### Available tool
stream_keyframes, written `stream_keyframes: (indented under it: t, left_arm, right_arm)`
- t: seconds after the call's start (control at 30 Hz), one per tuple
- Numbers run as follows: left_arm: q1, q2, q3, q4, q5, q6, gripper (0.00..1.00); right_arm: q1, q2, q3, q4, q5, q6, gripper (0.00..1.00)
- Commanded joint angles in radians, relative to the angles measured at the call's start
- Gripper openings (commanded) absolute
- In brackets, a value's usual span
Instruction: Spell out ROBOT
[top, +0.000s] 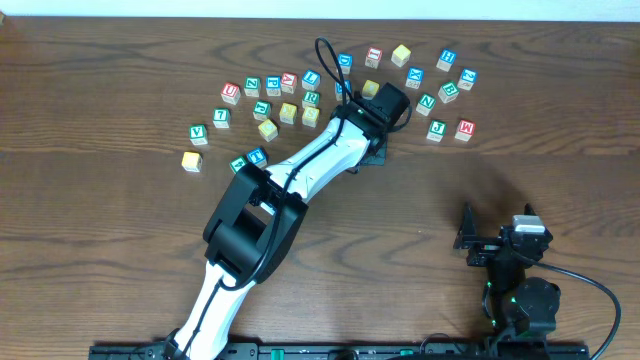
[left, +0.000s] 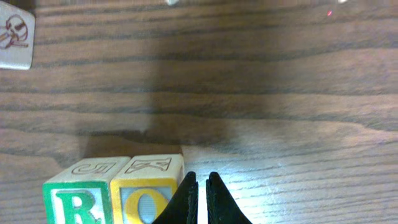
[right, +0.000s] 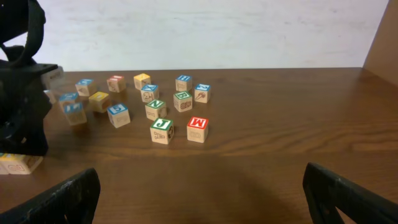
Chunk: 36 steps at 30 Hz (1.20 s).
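R block (left: 78, 204) and O block (left: 146, 198) stand touching. The left hand (left: 202, 186) is pinched narrow, just beside O. Right hand (right: 202, 196) is spread wide.

Overhead looks straight down; left wrist view looks steeply down, right skims the table (left: 280, 74) low (right shares M block (right: 197, 129)).

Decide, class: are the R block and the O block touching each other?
Touching. The left wrist view shows the R block and the O block side by side, their faces flush, with no gap showing between them.
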Motion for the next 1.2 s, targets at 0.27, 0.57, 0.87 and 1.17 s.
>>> stream_keyframes:
  t: [0.27, 0.57, 0.87, 1.17]
  left_arm:
    - [0.003, -0.071, 0.079, -0.006, -0.016, 0.006, 0.08]
    - [0.043, -0.251, 0.078, -0.088, -0.016, 0.074, 0.33]
    - [0.155, -0.372, 0.078, -0.181, -0.016, 0.074, 0.63]
    - [0.257, -0.374, 0.073, -0.232, -0.016, 0.069, 0.74]
  right_arm:
    - [-0.006, -0.005, -0.002, -0.003, -0.002, -0.008, 0.99]
    - [-0.006, -0.005, -0.002, -0.003, -0.002, -0.008, 0.99]
    - [-0.006, -0.005, -0.002, -0.003, -0.002, -0.008, 0.99]
    - [-0.006, -0.005, -0.002, -0.003, -0.002, -0.008, 0.99]
